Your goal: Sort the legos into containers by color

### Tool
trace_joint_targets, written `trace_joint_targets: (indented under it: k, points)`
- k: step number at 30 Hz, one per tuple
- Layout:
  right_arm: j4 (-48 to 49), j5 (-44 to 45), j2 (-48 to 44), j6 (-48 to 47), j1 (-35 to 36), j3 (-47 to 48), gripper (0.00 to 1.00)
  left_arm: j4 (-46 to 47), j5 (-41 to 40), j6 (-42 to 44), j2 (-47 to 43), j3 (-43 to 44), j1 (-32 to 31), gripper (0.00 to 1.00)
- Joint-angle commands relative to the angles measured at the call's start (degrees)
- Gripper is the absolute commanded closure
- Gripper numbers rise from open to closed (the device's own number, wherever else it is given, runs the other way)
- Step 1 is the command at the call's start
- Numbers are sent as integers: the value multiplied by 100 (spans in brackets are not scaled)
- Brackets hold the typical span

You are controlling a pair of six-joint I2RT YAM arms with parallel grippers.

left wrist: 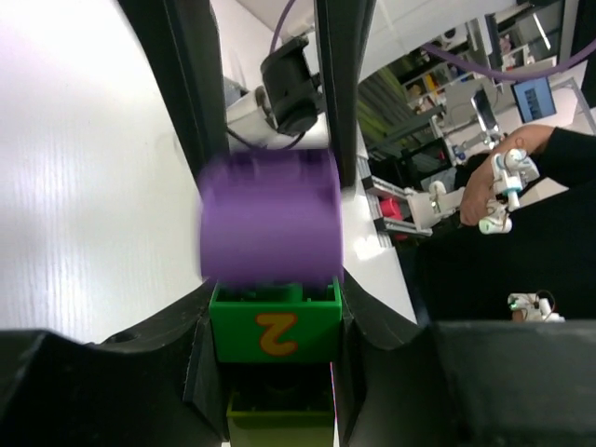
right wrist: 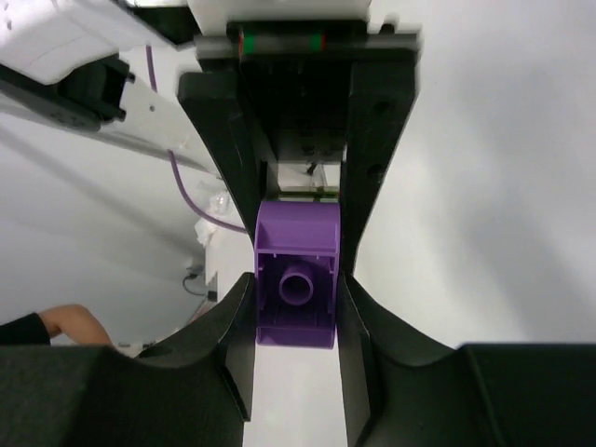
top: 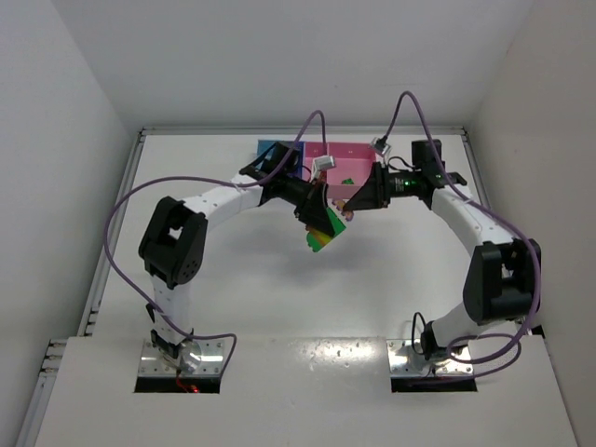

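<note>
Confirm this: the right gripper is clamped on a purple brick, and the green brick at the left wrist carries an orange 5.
One detail is wrong: the left wrist view shows an orange 2 on the green brick, not a 5. The right gripper is clamped on a purple brick.

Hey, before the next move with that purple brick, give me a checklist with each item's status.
1. Grip of the right hand on the purple brick: ok.
2. Grip of the left hand on the green brick: ok.
3. The purple brick parted from the green brick: ok.
4. All containers visible from above: not ok, both hands cover part.
</note>
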Motion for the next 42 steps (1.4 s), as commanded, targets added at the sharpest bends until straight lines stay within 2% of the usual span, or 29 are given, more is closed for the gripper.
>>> trace_joint_targets:
  k: [1, 6, 9, 12, 14, 15, 18, 21, 30, 35, 41, 42]
  points:
    - [371, -188, 188, 34, -423, 539, 100, -44, 39, 223, -346, -511, -69, 100]
    - [433, -13, 671, 34, -864, 1093, 100, -44, -391, 416, -1031, -1066, 151, 100]
    - [433, 426, 1005, -27, -934, 1506, 100, -44, -1040, 478, -1575, -1330, 467, 100]
    - [433, 1004, 1348, -27, -583, 1936, 100, 43, -2033, 478, -2032, -1480, 827, 100]
    - [433, 1357, 1689, 42, -198, 2314, 100, 271, -2865, 5, -2507, -1716, 1133, 100]
    - [433, 1672, 1813, 43, -65, 2455, 100, 551, -3062, -136, -2656, -1822, 1248, 100]
    - [355, 2383, 2418, 95, 461, 3305, 100, 554, -3791, -313, -3061, -1946, 1530, 100]
    - [354, 2877, 2938, 236, 770, 3991, 100, 501, -4144, -313, -3237, -1946, 1759, 100]
    - [-67, 3836, 4905, 289, 1158, 6320, 100, 448, -4215, -375, -3238, -1885, 2330, 100]
    - [-138, 4135, 5348, 289, 1281, 6867, 100, 448, -4215, -375, -3238, -1885, 2462, 100]
    - [-77, 4083, 5620, 289, 1395, 6974, 89, 448, -4163, -375, -3053, -1770, 2515, 100]
    - [-77, 4083, 5620, 289, 1395, 6974, 81, 448, -4163, -375, -3053, -1770, 2567, 100]
